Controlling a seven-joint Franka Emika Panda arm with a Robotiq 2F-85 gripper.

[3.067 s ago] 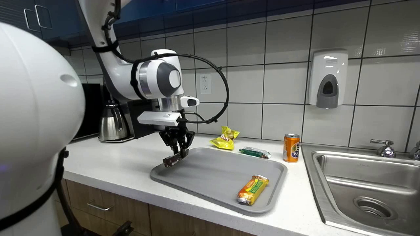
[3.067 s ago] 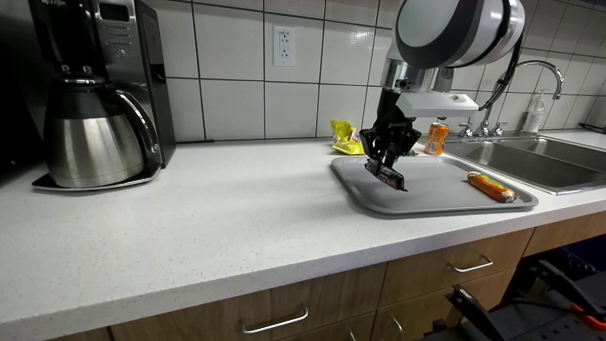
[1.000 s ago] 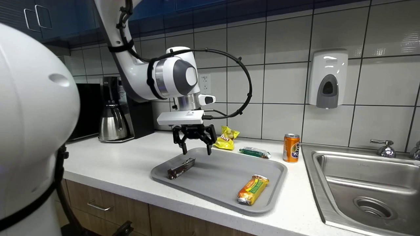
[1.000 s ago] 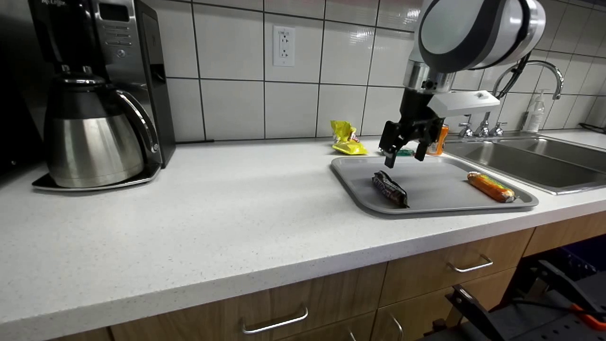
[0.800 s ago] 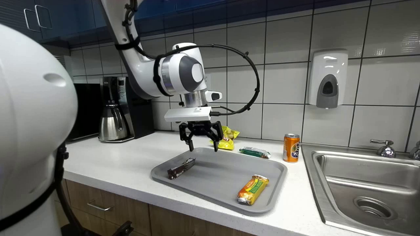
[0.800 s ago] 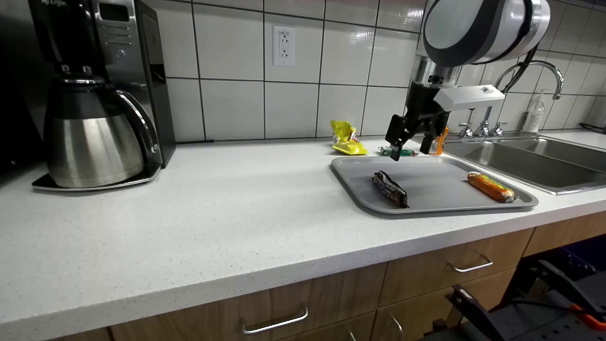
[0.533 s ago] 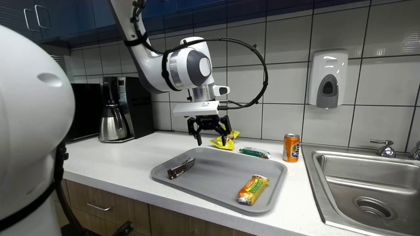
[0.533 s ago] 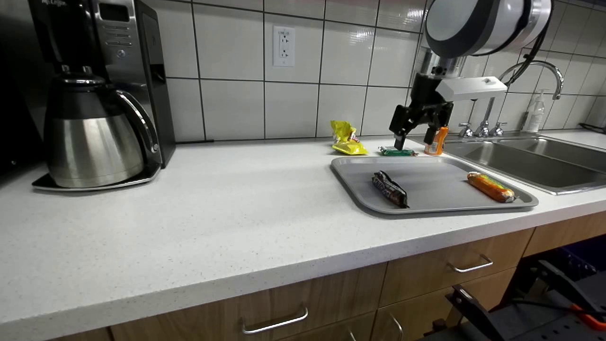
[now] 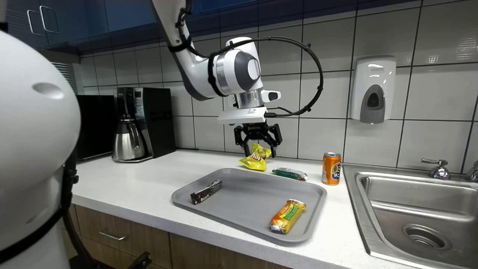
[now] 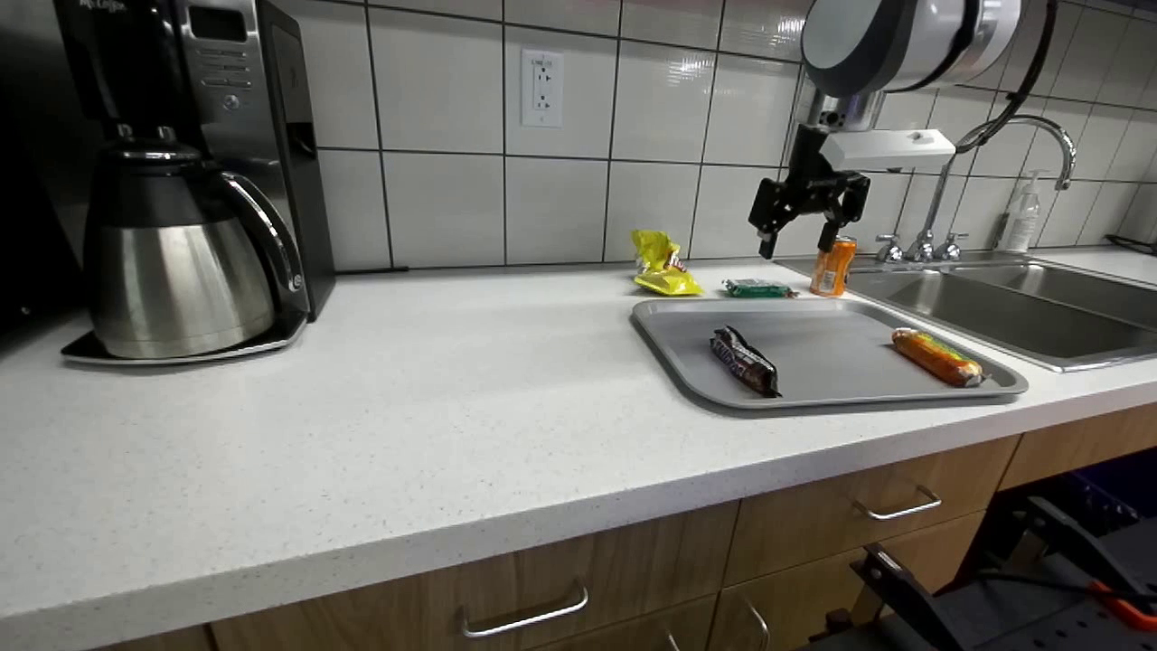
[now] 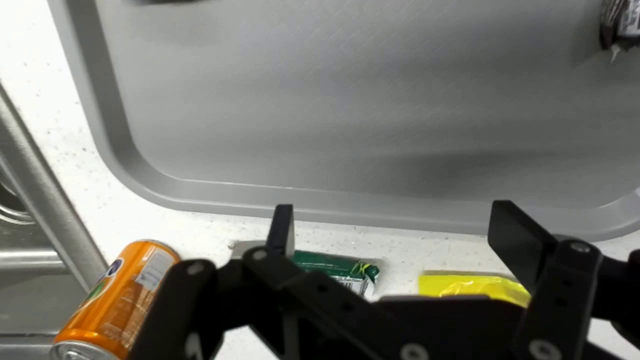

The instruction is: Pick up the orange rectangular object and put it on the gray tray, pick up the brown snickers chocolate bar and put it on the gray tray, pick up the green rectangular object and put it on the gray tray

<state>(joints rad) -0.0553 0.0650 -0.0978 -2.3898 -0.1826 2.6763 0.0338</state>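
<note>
1. We see the tiled wall behind the gray tray
2. The white countertop lies beneath the tray
3. The stainless steel sink is past one short end of the tray
4. The coffee maker stands well apart from the tray, beyond its other short end
5. Our gripper hangs higher than the tray, near its wall-side long edge, jaws spread wide; whether it is over the tray we cannot tell
6. The yellow crinkled packet sits behind that edge of the tray
7. The orange Fanta can stands upright near the tray's corner towards wall and sink
8. On the tray, near the sink-side end, we have the orange-and-yellow wrapped bar
9. The brown Snickers chocolate bar lies on the tray near its opposite end
10. We see the green wrapped bar off the tray, just beside its wall-side edge
</note>
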